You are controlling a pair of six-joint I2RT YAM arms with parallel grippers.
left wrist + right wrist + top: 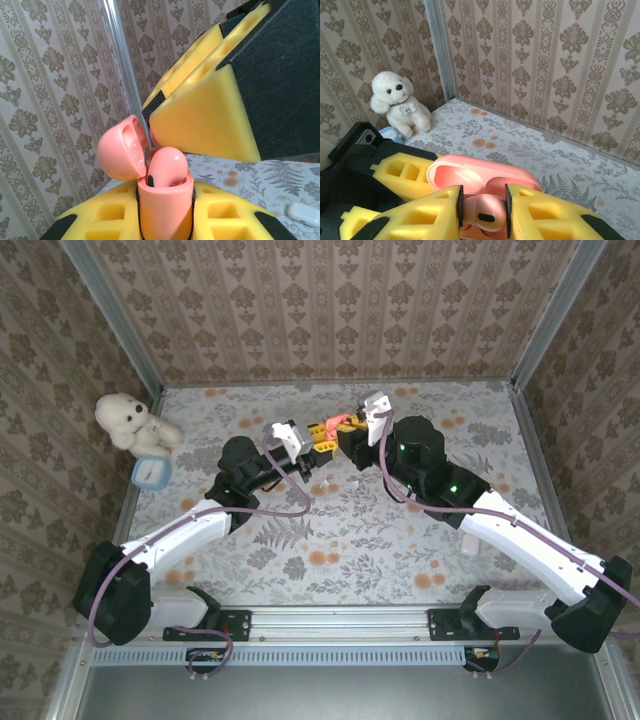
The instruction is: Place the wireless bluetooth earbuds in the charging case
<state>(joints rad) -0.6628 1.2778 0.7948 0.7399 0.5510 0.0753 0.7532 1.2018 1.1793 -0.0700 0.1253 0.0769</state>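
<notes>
From the table's near edge the left arm and right arm reach away and meet over its middle. The left gripper is clamped tight on the pink case, which stands upright between its yellow fingers with the lid hinged open to one side. The right gripper pinches a pink earbud between its fingertips, just above the left one. That earbud sits at the case's mouth, its rounded head clear of the rim; how deep it goes I cannot tell. Toward the table's right side, a white case lies on the table. Farther off, at the far left corner, a plush dog sits against the wall, a blue object just beside it
</notes>
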